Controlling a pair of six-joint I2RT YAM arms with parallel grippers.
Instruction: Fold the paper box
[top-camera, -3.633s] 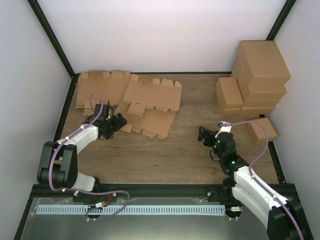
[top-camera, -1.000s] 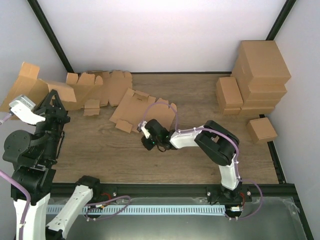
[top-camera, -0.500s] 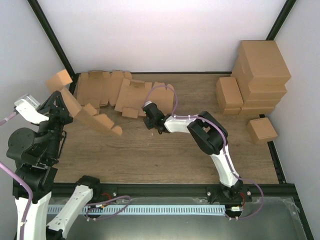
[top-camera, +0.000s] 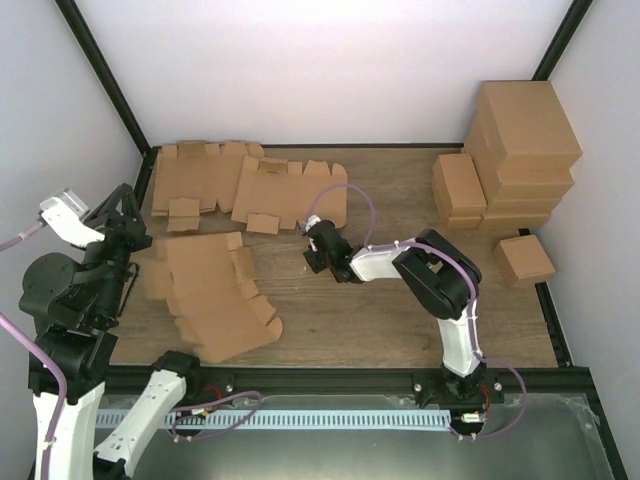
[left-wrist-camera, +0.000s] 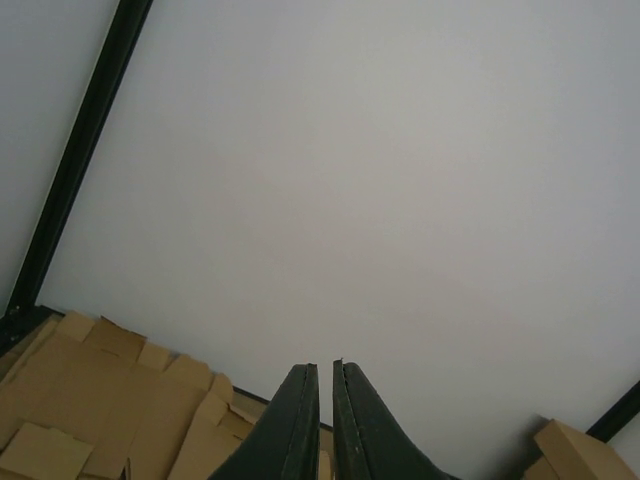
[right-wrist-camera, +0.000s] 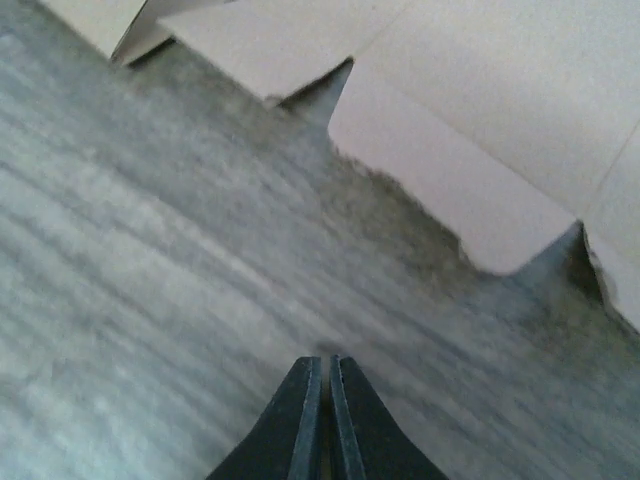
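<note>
Left hand (left-wrist-camera: 322, 395): fingers pressed together with only a hairline gap and nothing gripped, raised off the worktop (top-camera: 380, 300) and aimed at the white back wall (left-wrist-camera: 380, 180). Right hand (right-wrist-camera: 322, 375): fingers together and empty, low over bare wood, just short of the tabbed edge of a flat cardboard sheet (right-wrist-camera: 450, 190). The paper box (top-camera: 215, 295) lies unfolded and flat on the near-left part of the worktop, beside the left arm, held by neither hand. More flat blanks (top-camera: 200, 175) lie along the back edge. Closed cartons (top-camera: 520, 140) are stacked at the right rear, with a small box (top-camera: 523, 260) in front of them.
</note>
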